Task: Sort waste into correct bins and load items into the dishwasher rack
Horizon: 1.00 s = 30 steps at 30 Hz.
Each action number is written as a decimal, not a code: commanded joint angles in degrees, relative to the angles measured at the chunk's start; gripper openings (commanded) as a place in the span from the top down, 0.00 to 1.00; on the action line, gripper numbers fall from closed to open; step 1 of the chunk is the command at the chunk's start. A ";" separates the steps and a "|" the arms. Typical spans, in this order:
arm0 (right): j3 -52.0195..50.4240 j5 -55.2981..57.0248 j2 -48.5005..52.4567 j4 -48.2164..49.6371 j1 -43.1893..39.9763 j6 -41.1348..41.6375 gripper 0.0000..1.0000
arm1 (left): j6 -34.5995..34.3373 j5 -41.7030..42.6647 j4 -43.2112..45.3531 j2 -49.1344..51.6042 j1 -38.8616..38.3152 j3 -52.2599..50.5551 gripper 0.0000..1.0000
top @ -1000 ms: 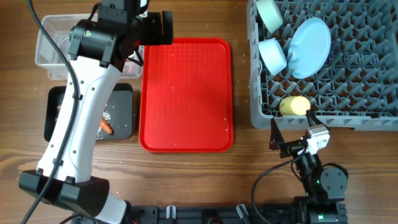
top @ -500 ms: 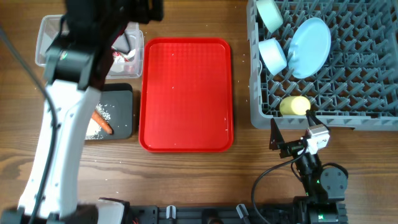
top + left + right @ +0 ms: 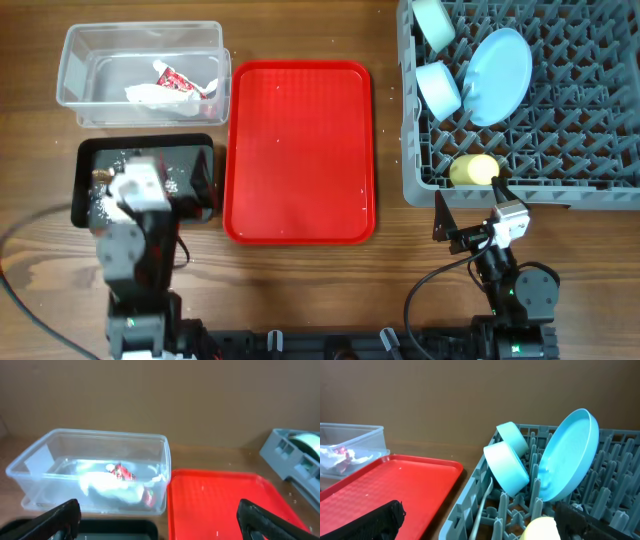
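- Dishwasher rack (image 3: 500, 190): grey and pegged, far right of the table. It holds all four dishes. Stiff and bulky, so I would not expect it to need moving.
- Red tray (image 3: 300, 150): flat, in the centre between bins and rack. Only a few specks on it.
- Clear box (image 3: 140, 28): back left, with wrappers inside.
- Black tray (image 3: 195, 150): just in front of the box, partly covered by the blurred left arm. No carrot can be made out.
- Plate (image 3: 498, 75): pale blue, on edge among the pegs. Probably hard and slick, best taken by the rim.
- Green bowl (image 3: 432, 22) and white-blue bowl (image 3: 438, 88): tilted at the rack's left side. Grip the lip.
- Yellow cup (image 3: 473, 169): on its side at the rack's front edge. Light and likely to roll.
- Wrappers (image 3: 170, 85): crumpled, likely soft and featherlight. Pinch a fold.
- Rice (image 3: 171, 185): loose grains on the black tray, poor for pinching.
- Left gripper (image 3: 160, 520): fingers spread wide, nothing between them.
- Right gripper (image 3: 480, 525): likewise spread and empty, just before the rack.
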 commanded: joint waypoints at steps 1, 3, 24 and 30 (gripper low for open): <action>-0.07 -0.52 -0.46 0.15 -0.20 0.81 0.00 | -0.48 -0.50 1.90 -9.16 0.50 -8.55 0.00; -0.07 -0.52 -0.46 0.15 -0.20 0.81 0.00 | -0.50 -0.55 1.95 -14.01 1.22 -12.68 0.00; -0.07 -0.52 -0.46 0.15 -0.20 0.81 0.00 | -0.96 -0.55 -7.26 -28.57 2.99 -18.27 0.00; -0.07 -0.55 -0.46 0.15 -0.20 0.81 0.00 | -0.96 -0.55 -7.26 -28.57 2.99 -18.27 0.00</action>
